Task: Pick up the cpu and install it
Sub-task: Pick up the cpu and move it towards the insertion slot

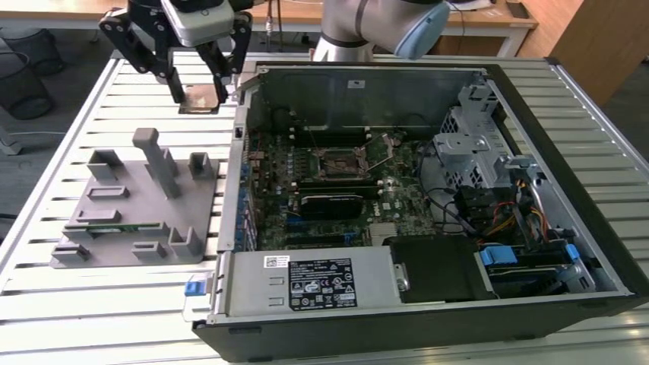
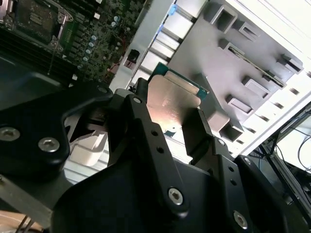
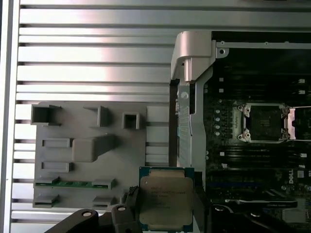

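First wrist view, closest: in the gripper (image 3: 166, 212), pinched by two opposite edges, the cpu (image 3: 166, 196), silver top facing the camera, held above the slatted table (image 3: 97, 58); farther off, grey holder (image 3: 87, 148) on one side, open computer case (image 3: 194, 63) on the other, dark socket (image 3: 265, 124) inside it

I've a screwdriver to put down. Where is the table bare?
The table is bare between the holder and its near edge, at the exterior view's lower left. Beyond the holder it is bare too, but the gripper hangs there, jaws shut on the cpu. The case is crowded inside.
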Action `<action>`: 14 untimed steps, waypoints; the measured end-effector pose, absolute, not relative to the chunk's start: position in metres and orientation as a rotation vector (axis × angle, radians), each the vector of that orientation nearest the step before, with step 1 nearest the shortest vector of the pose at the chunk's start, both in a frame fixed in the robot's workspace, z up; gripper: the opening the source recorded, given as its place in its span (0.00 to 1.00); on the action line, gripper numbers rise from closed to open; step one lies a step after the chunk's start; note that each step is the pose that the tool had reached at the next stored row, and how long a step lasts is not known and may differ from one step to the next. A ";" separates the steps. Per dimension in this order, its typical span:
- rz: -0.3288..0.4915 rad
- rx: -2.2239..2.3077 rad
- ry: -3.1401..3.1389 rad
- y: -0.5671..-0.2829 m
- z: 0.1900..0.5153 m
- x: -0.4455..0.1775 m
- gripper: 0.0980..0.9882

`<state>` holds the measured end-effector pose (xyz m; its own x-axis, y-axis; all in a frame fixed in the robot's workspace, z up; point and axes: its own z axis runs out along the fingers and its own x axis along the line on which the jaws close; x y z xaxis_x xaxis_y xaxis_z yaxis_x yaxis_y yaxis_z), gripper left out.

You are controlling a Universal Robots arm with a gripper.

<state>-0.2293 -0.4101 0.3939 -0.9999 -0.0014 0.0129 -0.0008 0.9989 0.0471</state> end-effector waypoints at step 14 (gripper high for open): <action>-0.074 0.002 -3.128 -0.410 0.393 -0.198 0.48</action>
<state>-0.1978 -0.4101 0.3934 -0.9999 -0.0014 0.0129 -0.0008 0.9989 0.0471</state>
